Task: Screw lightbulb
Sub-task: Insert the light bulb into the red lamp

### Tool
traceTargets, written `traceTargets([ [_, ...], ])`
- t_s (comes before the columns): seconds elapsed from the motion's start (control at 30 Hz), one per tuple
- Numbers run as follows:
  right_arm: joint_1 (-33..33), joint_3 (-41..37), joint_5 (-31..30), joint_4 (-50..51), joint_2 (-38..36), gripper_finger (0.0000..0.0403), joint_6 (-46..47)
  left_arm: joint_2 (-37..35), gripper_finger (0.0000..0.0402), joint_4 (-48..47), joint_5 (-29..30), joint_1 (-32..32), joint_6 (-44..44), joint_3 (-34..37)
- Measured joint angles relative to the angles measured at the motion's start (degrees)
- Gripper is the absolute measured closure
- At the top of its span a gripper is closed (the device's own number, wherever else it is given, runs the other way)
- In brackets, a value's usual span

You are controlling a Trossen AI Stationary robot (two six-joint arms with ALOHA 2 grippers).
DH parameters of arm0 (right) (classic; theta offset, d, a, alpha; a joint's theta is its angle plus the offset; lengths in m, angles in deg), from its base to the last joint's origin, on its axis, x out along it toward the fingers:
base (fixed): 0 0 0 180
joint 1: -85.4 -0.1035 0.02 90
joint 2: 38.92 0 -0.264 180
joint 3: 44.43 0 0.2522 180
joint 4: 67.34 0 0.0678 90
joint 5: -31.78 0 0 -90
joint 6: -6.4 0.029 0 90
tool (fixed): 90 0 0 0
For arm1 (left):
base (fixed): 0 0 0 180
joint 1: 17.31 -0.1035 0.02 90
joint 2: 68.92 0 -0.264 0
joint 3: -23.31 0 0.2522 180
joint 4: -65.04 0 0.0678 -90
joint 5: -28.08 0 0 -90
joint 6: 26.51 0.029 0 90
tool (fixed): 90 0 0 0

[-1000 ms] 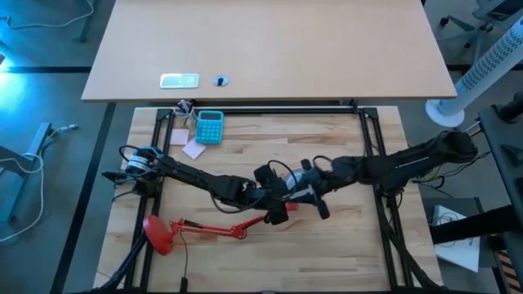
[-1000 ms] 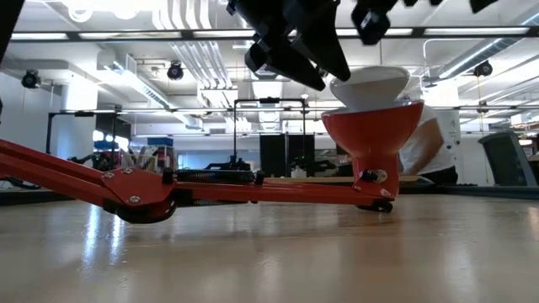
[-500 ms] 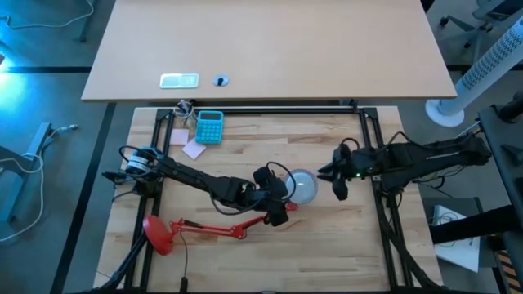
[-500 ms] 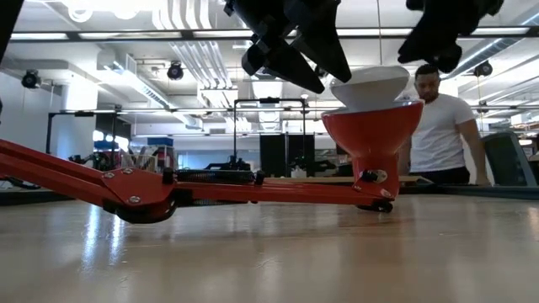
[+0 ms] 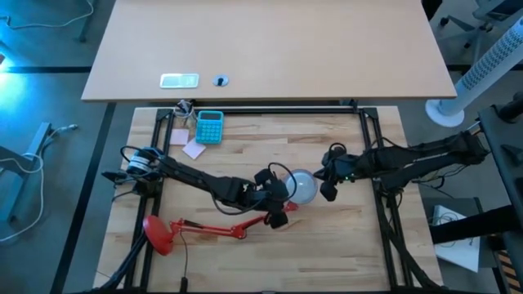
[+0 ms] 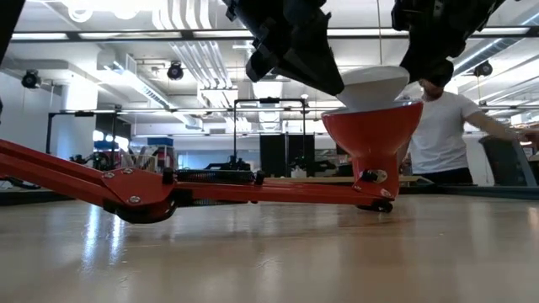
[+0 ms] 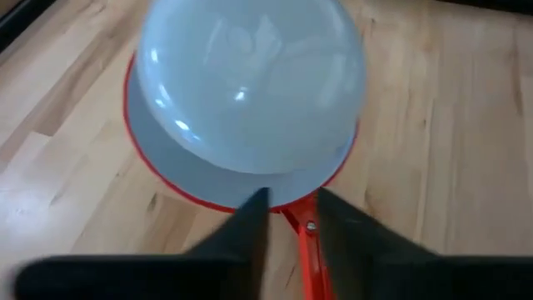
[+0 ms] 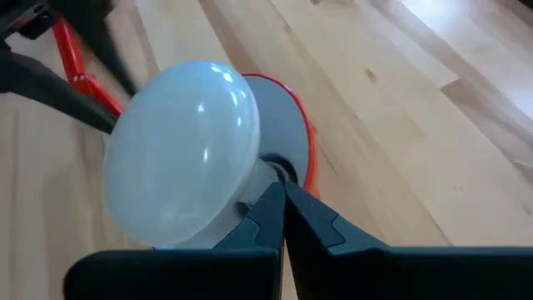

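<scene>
while the left pincer (image 5: 279, 214) is open above the lamp (image 5: 196, 227), the right pincer (image 5: 326, 186), closed, hovers beside the lightbulb (image 5: 302, 186).

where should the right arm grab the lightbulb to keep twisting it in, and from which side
Grip the lightbulb across its wide dome, coming in from the right side, angled down. It sits neck-down in the red lamp shade, which opens upward; only the dome clears the rim, so the neck is hard to reach. The right end effector is beside it; the left end effector is at the shade.

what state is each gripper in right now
left gripper: jaws open, empty, above the red metal desk lamp
right gripper: jaws closed, empty, beside the white domed lightbulb
</scene>
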State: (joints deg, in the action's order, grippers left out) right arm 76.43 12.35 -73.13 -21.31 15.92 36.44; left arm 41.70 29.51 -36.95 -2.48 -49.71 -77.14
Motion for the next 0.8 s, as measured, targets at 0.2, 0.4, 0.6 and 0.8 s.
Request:
traceTargets([
  [0.2,0.3,0.0,-1.8,-0.8,0.6,0.0402,-0.3,0.2,0.0376,3.3,-0.1,-0.3,0.2,0.5],
  [0.4,0.4,0.1,-0.9,-4.9,3.3,0.0402,-0.8,0.2,0.0392,3.6,-1.7,-1.9,-0.8,0.9],
  [0.6,0.3,0.1,0.7,-3.8,3.8,0.0403,-0.7,0.2,0.04,3.5,-2.0,-3.2,-0.4,1.0],
  [0.8,-0.1,0.1,2.9,-3.1,2.9,0.0403,1.6,0.2,0.04,3.2,-2.0,-4.7,-0.2,1.0],
])
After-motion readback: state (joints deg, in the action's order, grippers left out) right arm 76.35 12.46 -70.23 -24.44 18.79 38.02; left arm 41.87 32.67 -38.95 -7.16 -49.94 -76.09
